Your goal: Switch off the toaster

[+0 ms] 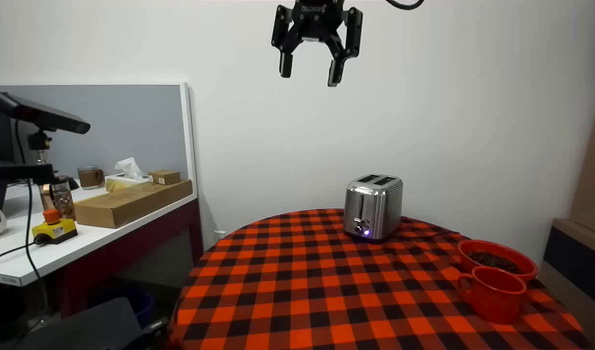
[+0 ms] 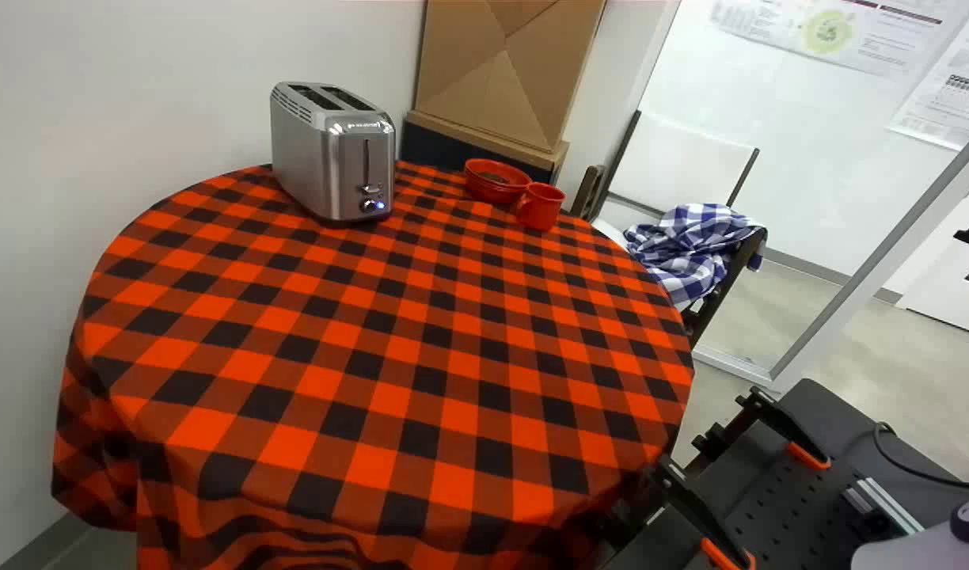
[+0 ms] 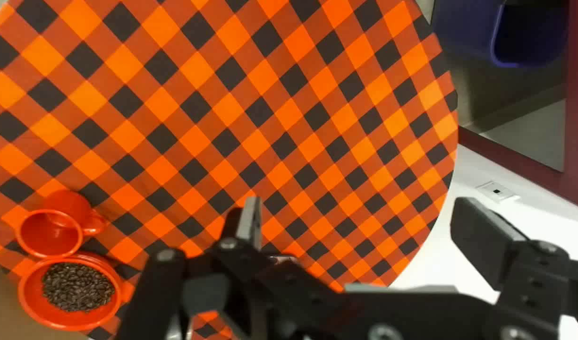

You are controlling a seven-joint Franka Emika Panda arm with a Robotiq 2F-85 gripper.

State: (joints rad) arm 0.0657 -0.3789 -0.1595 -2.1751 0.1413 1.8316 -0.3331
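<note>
Toaster [image 1: 374, 206], boxy, shiny metal, stands upright near the far edge of the round, red-and-black checked tabletop [image 1: 278, 284] in an exterior view, front facing the viewer, long axis running back toward the wall [image 1: 249, 136]; the end effector [image 1: 309, 80] hangs high above, jaws wide. In an exterior view, the end with the lever [image 2: 370, 190] points lower right. In the wrist view, a red bowl [image 3: 67, 321] holds dark beans [image 3: 77, 287].

In an exterior view we face the wall [image 1: 249, 146]; in an exterior view, slantwise down toward cardboard [image 2: 484, 95]; wrist view, from above; all share tablecloth [image 3: 270, 113].
</note>
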